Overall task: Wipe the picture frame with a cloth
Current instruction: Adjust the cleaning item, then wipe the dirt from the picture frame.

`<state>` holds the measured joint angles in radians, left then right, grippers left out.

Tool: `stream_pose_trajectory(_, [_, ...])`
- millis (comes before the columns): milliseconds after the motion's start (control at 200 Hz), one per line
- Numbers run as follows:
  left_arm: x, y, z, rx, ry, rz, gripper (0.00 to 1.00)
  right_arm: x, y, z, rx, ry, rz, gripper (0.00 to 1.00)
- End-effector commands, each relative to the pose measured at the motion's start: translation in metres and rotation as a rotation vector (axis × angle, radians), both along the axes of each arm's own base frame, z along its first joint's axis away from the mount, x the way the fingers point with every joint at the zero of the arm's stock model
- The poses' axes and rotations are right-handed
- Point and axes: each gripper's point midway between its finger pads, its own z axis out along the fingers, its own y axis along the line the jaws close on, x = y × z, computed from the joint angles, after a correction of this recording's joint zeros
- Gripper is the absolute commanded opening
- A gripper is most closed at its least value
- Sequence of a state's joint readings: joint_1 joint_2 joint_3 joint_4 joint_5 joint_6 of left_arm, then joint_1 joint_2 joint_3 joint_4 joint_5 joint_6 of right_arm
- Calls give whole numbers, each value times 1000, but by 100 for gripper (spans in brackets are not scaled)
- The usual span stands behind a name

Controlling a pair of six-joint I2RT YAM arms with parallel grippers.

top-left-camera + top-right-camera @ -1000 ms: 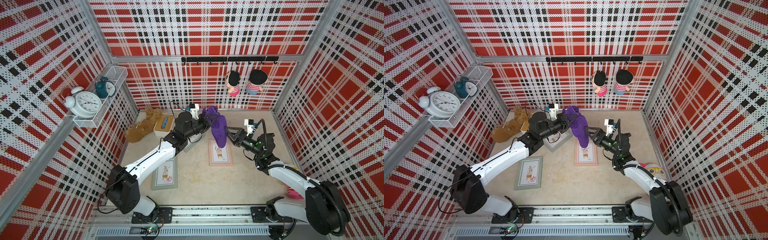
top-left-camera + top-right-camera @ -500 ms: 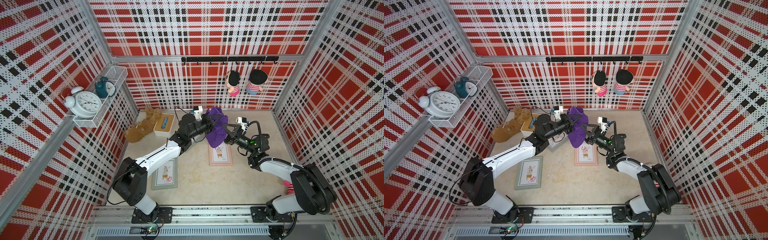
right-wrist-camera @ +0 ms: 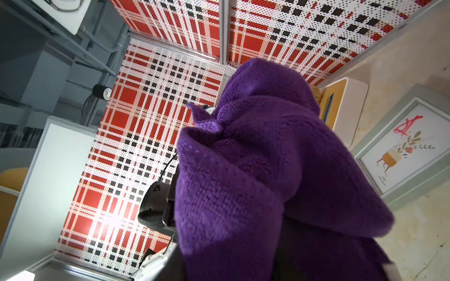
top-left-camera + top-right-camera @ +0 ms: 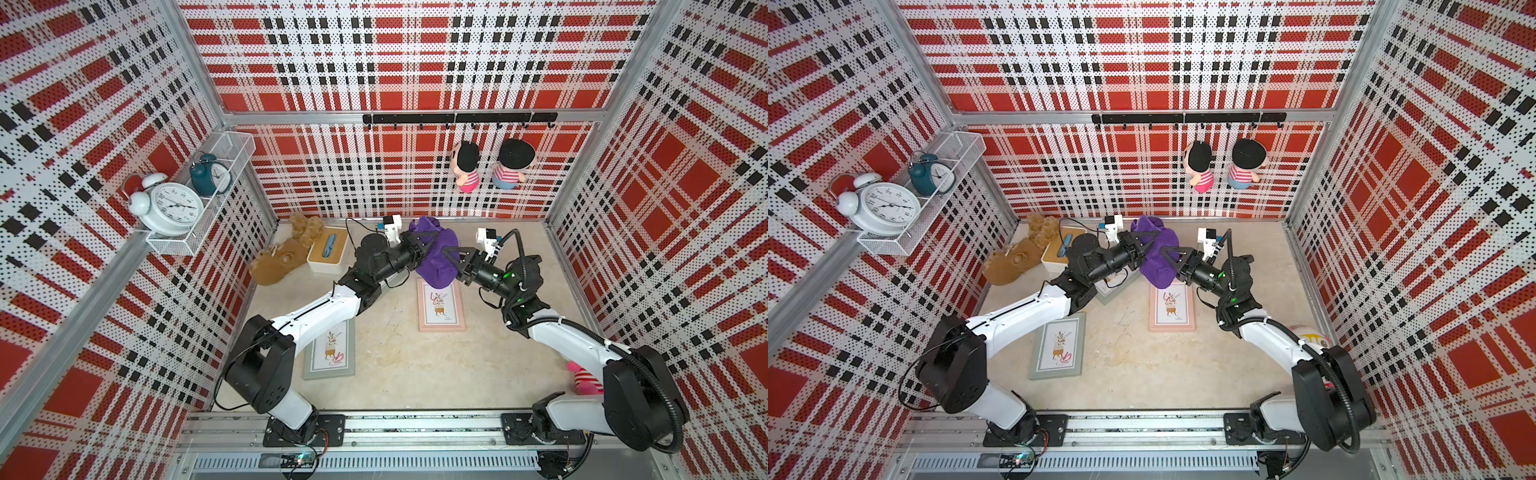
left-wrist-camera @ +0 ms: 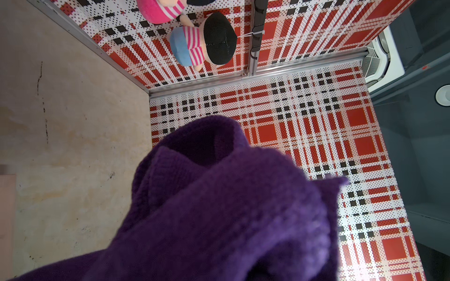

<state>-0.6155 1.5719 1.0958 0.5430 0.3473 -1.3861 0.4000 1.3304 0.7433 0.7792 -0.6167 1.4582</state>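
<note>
1. Gripping the cloth with the left tool, clenched, in mid-air at picture centre, over the pink picture frame's upper end.
2. Right tool against the cloth's right side; clamped or loose, cannot tell.
3. Could drop the cloth if let go before a sure second grip; could snag a fold.
4. Tight near the back wall; open counter at lower centre.
</note>
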Motion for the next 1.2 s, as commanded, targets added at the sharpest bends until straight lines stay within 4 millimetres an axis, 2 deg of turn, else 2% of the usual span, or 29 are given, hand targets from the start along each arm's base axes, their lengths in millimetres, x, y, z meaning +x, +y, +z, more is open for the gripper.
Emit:
stream_pose_trajectory(0, [-14, -3, -17, 55, 11, -51, 16, 7, -11, 24, -27, -80, -83, 13])
stream_pose_trajectory(45, [-12, 2, -21, 68, 13, -39, 29, 10, -15, 20, -72, -80, -114, 6])
stream_pose_trajectory(100, [-9, 11, -29, 92, 9, -21, 44, 15, -27, 12, -151, -72, -180, 3])
stream_pose_trajectory(245, [-6, 40, -51, 177, -14, 50, 82, 22, -67, -9, -368, -26, -341, 1])
stream_pose_trajectory(306, [-8, 51, -57, 212, -34, 75, 93, 25, -88, -22, -491, 6, -418, 2])
stream_pose_trajectory(371, [-9, 60, -64, 259, -41, 99, 100, 27, -111, -34, -652, 40, -503, 2])
stream_pose_trajectory(471, [-10, 68, -84, 349, -38, 122, 98, 32, -139, -50, -877, 76, -594, 2])
stream_pose_trajectory(531, [-8, 71, -102, 413, -20, 134, 99, 36, -152, -71, -1021, 125, -604, 2])
stream_pose_trajectory(576, [-7, 73, -119, 475, -5, 142, 100, 38, -155, -89, -1109, 160, -582, 2])
stream_pose_trajectory(671, [-7, 69, -157, 586, 32, 131, 92, 41, -154, -131, -1260, 234, -511, 1])
stream_pose_trajectory(721, [-8, 63, -175, 628, 47, 110, 87, 41, -146, -149, -1337, 243, -453, 1])
stream_pose_trajectory(787, [-11, 52, -198, 672, 66, 73, 80, 43, -127, -171, -1404, 242, -369, 0])
stream_pose_trajectory(877, [-14, 41, -229, 743, 103, 44, 70, 45, -96, -192, -1462, 216, -259, 1])
stream_pose_trajectory(967, [-15, 38, -257, 798, 149, 39, 62, 49, -69, -210, -1487, 195, -172, 2])
stream_pose_trajectory(1092, [-16, 40, -279, 825, 186, 39, 54, 53, -42, -235, -1480, 189, -55, 6])
stream_pose_trajectory(1192, [-20, 37, -290, 823, 195, 17, 50, 53, -26, -245, -1435, 183, 17, 13])
